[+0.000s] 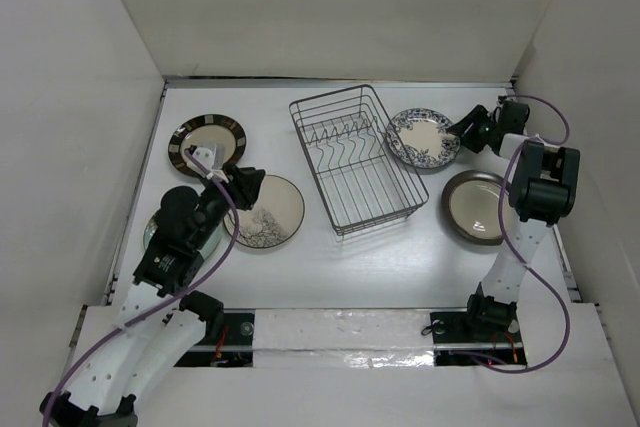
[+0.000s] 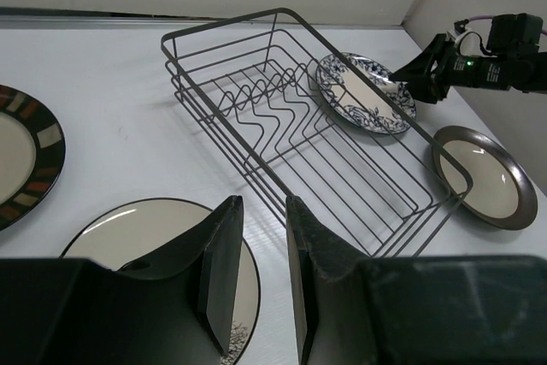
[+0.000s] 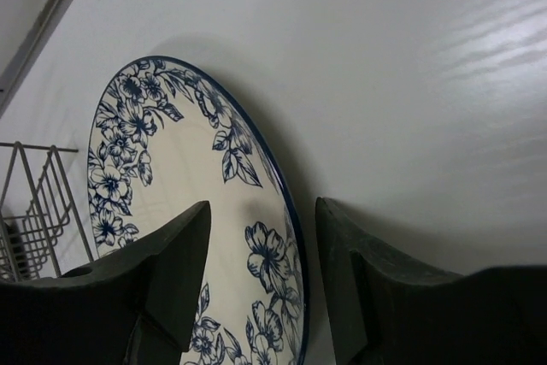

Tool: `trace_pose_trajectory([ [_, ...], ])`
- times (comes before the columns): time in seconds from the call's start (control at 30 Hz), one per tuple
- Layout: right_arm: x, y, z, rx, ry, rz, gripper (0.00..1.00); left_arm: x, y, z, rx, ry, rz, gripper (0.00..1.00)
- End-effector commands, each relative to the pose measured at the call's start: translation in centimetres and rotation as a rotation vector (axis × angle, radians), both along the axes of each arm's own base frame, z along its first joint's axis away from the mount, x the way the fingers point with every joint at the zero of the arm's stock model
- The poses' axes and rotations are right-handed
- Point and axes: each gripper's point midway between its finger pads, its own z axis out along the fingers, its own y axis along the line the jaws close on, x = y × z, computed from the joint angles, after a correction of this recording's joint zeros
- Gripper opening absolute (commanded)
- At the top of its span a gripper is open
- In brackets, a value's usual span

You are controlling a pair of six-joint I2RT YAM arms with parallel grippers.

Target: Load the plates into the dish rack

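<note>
The right gripper (image 3: 263, 211) stands released, its two fingers astride the right-hand rim of the blue floral plate (image 1: 422, 139), which lies flat on the table just right of the dish rack (image 1: 328, 96) (the rim runs through the gap, apparently unpinched). The rack therefore lies leftward of this pincer, its long axis running roughly near to far, and the right arm is plainly the nearer one. The left gripper (image 1: 243, 185), narrowly parted and holding nothing, hovers over the tree-drawing plate (image 1: 270, 215) left of the rack.
</note>
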Motion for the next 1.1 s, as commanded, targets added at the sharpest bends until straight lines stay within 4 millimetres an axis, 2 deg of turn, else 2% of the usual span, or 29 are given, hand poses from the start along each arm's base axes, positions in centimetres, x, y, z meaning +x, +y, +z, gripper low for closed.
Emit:
trace_pose_trajectory([
  [0.0, -1.2, 2.1, -2.5, -0.026, 0.105, 0.102, 0.57, -0.6, 0.1, 3.6, -0.042, -0.096, -0.01, 0.24],
  [0.1, -1.4, 1.7, -3.0, 0.008, 0.111, 0.098, 0.49, -0.7, 0.6, 3.9, -0.043, -0.111, 0.014, 0.24],
  [0.27, -1.3, 1.9, -3.2, 0.033, 0.113, 0.094, 0.29, -0.9, 1.0, 4.3, -0.051, -0.127, 0.025, 0.24],
  [0.3, -1.2, 1.2, -2.8, 0.028, 0.098, 0.073, 0.23, -0.8, 1.0, 4.2, -0.047, -0.123, 0.028, 0.24],
  [0.33, -1.3, 0.7, -2.7, 0.031, 0.097, 0.051, 0.14, -0.6, 1.0, 4.0, -0.043, -0.113, 0.034, 0.24],
  [0.4, -1.0, -0.2, -2.0, 0.023, 0.059, 0.005, 0.05, -0.6, 1.0, 3.8, -0.039, -0.105, 0.031, 0.24],
  [0.43, -0.9, -0.3, -0.6, 0.012, 0.029, -0.006, 0.0, -0.6, 0.9, 3.9, -0.039, -0.108, 0.03, 0.24],
  [0.5, -0.6, -1.8, 1.2, -0.019, -0.026, -0.072, 0.0, -0.6, 1.0, 3.9, -0.042, -0.111, 0.036, 0.24],
  [0.53, -1.4, -2.3, 1.3, -0.023, -0.028, -0.104, 0.0, -0.5, 1.1, 3.8, -0.04, -0.107, 0.04, 0.24],
  [0.57, -1.2, -2.6, 4.0, -0.028, -0.084, -0.136, 0.0, -0.4, 1.1, 3.8, -0.037, -0.105, 0.042, 0.24],
  [0.6, -0.8, -3.2, 5.6, -0.046, -0.137, -0.168, 0.0, -0.4, 1.0, 3.5, -0.034, -0.095, 0.039, 0.24],
  [0.63, -1.4, -3.1, 6.1, -0.042, -0.15, -0.184, 0.0, -0.4, 0.9, 3.6, -0.034, -0.095, 0.033, 0.24],
  [0.67, -1.6, -3.1, 9.2, -0.041, -0.215, -0.203, 0.0, -0.4, 0.8, 3.6, -0.033, -0.095, 0.03, 0.24],
  [0.73, -2.0, -3.7, 12.2, -0.068, -0.292, -0.25, 0.0, -0.3, 0.8, 3.7, -0.035, -0.1, 0.031, 0.24],
  [0.77, -2.5, -3.2, 14.9, -0.083, -0.347, -0.26, 0.0, -0.2, 0.8, 3.5, -0.033, -0.096, 0.034, 0.24],
  [0.87, -2.8, -2.1, 19.4, -0.128, -0.44, -0.285, 0.0, -0.2, 0.8, 3.3, -0.027, -0.083, 0.032, 0.24],
  [0.9, -3.4, -2.0, 22.2, -0.153, -0.49, -0.317, 0.0, -0.2, 0.8, 3.5, -0.031, -0.091, 0.031, 0.24],
  [0.93, -3.5, -0.8, 23.6, -0.172, -0.515, -0.314, 0.0, -0.2, 0.9, 3.5, -0.033, -0.095, 0.037, 0.24],
  [1.0, -4.2, -1.2, 27.3, -0.273, -0.567, -0.389, 0.0, -0.1, 1.0, 3.3, -0.029, -0.089, 0.042, 0.24],
  [1.03, -4.8, 0.4, 29.9, -0.289, -0.623, -0.376, 0.0, -0.1, 0.9, 3.2, -0.028, -0.084, 0.037, 0.24],
  [1.07, -5.3, 0.9, 31.4, -0.32, -0.657, -0.373, 0.0, -0.1, 0.8, 3.1, -0.027, -0.08, 0.034, 0.24],
])
